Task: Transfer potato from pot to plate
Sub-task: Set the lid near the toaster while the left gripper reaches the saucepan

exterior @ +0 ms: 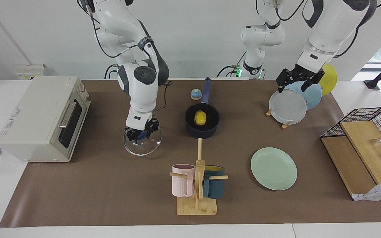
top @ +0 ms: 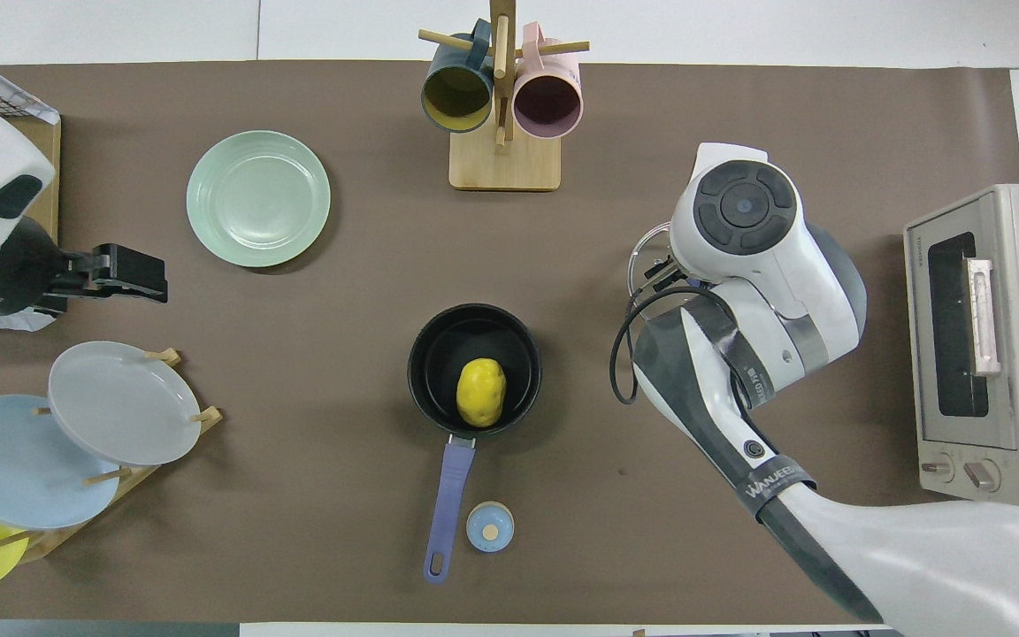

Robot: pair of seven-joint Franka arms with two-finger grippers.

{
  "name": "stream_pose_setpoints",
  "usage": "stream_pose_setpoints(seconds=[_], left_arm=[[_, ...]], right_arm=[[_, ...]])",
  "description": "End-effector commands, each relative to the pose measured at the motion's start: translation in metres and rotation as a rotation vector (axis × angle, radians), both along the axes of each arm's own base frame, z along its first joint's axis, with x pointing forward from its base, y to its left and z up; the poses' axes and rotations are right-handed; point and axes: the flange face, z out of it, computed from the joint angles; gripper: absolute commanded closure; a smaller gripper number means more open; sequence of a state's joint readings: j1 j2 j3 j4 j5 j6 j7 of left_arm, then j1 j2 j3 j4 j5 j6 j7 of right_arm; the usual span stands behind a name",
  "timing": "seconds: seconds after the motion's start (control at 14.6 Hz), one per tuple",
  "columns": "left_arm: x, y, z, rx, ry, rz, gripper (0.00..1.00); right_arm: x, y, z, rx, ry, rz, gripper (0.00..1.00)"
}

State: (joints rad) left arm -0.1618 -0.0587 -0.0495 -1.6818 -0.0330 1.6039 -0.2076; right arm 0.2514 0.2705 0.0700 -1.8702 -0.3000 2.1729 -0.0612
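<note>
Yellow and glossy, the potato [exterior: 200, 118] lies in the pot [exterior: 190, 127], lid off, while the mint-green plate [exterior: 274, 168] sits bare toward the left arm's end of the surface, so the transfer itself is not yet begun. Right pincer [exterior: 142, 133] is down on the glass lid [exterior: 143, 145], apparently gripping its knob. Left pincer [exterior: 299, 81] hangs spread wide over the plate rack [exterior: 285, 125].

"WANJEE", seemingly, on right arm [top: 770, 482]
</note>
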Motion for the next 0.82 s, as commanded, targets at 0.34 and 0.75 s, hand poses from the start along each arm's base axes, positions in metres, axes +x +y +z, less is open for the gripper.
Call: stream_pose_setpoints(seconds=[0.34, 0.75], left_arm=[[-0.068, -0.093, -0.048, -0.051, 0.012, 0.029, 0.0], [-0.089, -0.179, -0.119, -0.139, -0.016, 0.115, 0.0]], right_arm=[[-0.015, -0.067, -0.035, 0.014, -0.032, 0.003, 0.66], [-0.018, -0.068, -0.029, 0.045, -0.013, -0.122, 0.0]])
